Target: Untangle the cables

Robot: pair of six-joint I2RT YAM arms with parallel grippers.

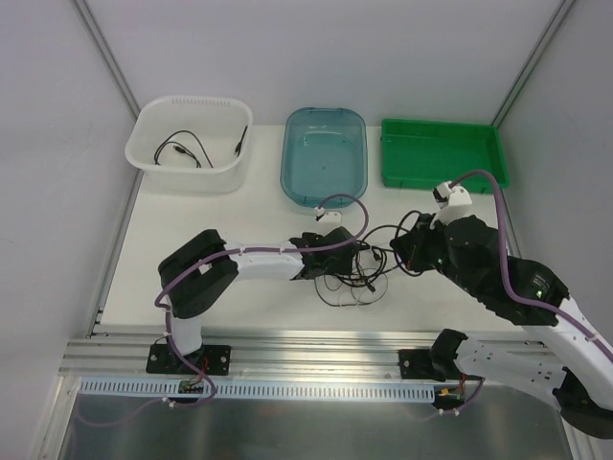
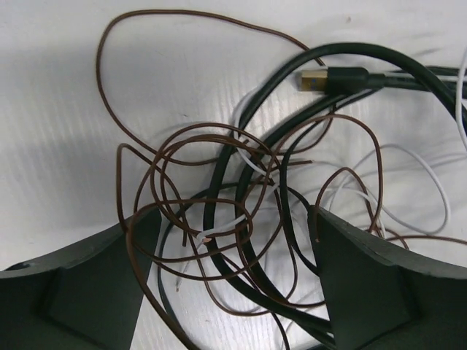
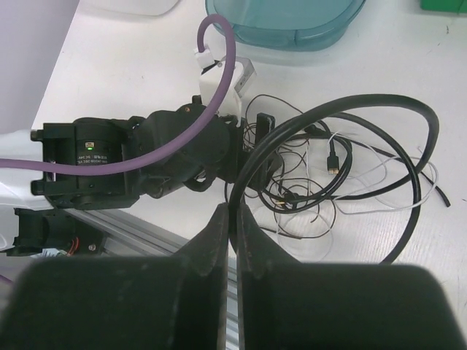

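Observation:
A tangle of cables (image 1: 362, 270) lies on the white table between my two grippers. In the left wrist view it is thin brown wire loops (image 2: 186, 157), black cables, one with a gold plug (image 2: 314, 79), and a white wire (image 2: 441, 191). My left gripper (image 2: 233, 219) is open, low over the tangle, with a finger on each side of the loops; it also shows in the top view (image 1: 337, 266). My right gripper (image 3: 233, 211) is shut on a thick black cable (image 3: 365, 99) that arcs away from it to the pile. In the top view it (image 1: 407, 251) is at the tangle's right edge.
Three containers stand at the back: a white basket (image 1: 144, 129) holding a black cable (image 1: 182, 150), a blue bin (image 1: 297, 163) and a green tray (image 1: 442, 125). A metal rail (image 1: 287, 350) runs along the near table edge. My left arm (image 3: 146, 153) lies close before the right gripper.

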